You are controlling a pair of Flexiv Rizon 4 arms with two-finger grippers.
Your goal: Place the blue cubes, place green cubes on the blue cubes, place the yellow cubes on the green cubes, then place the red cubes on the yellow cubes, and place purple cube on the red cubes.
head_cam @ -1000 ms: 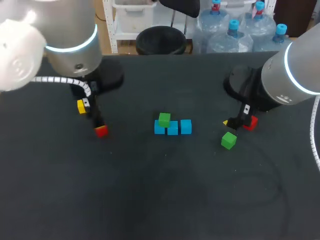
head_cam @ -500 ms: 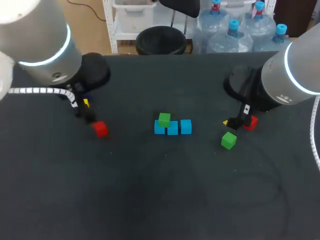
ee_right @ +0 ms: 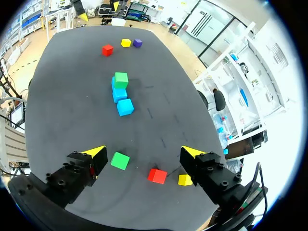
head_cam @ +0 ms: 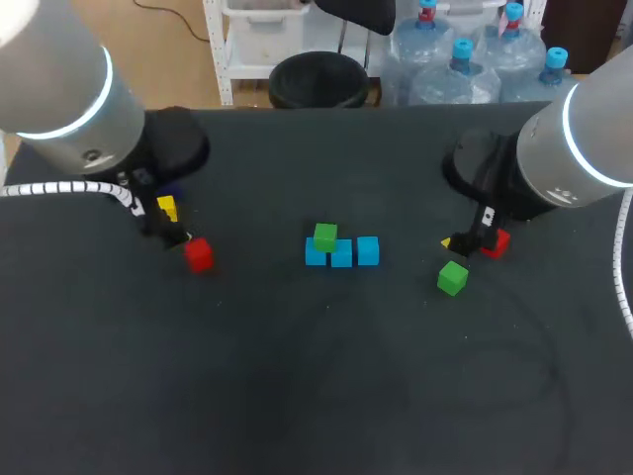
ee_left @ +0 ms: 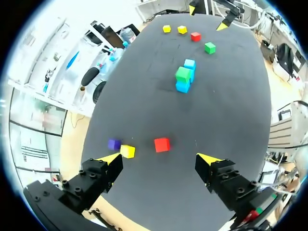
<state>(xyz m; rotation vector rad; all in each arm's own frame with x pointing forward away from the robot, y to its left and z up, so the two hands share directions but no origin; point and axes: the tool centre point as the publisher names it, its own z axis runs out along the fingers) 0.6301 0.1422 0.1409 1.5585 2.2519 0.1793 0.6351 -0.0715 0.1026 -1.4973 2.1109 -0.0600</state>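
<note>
Since a second ago my left arm has pulled back toward its own side of the table (head_cam: pixel 297 396), and its gripper no longer stands over the left red cube (head_cam: pixel 199 254), which lies free about where it was. My right arm has not moved.

At the middle of the table the three blue cubes (head_cam: pixel 341 254) sit in a short row, touching or nearly so. The stacked green cube (head_cam: pixel 324 237) rests on the end blue cube nearest my left arm and the middle one; the third carries nothing. The loose green cube (head_cam: pixel 452 277) lies on the table toward my right, apart from the row.

On my left, the left red cube sits alone on the cloth, just ahead of the left gripper (ee_left: pixel 160 158) and in line with the gap between its fingers. That gripper's fingers are spread wide and hold nothing. Beside one fingertip lies the left yellow cube (head_cam: pixel 166 208), with the purple cube (ee_left: pixel 114 144) just beyond it, the two close together.

On my right, the right gripper (ee_right: pixel 143 151) hangs above the table with its fingers wide apart and nothing between them. The loose green cube lies under it near one finger, and the right red cube (ee_right: pixel 157 175) near the other. The left wrist view shows two more yellow cubes (ee_left: pixel 182 30) side by side just past that red cube.
</note>
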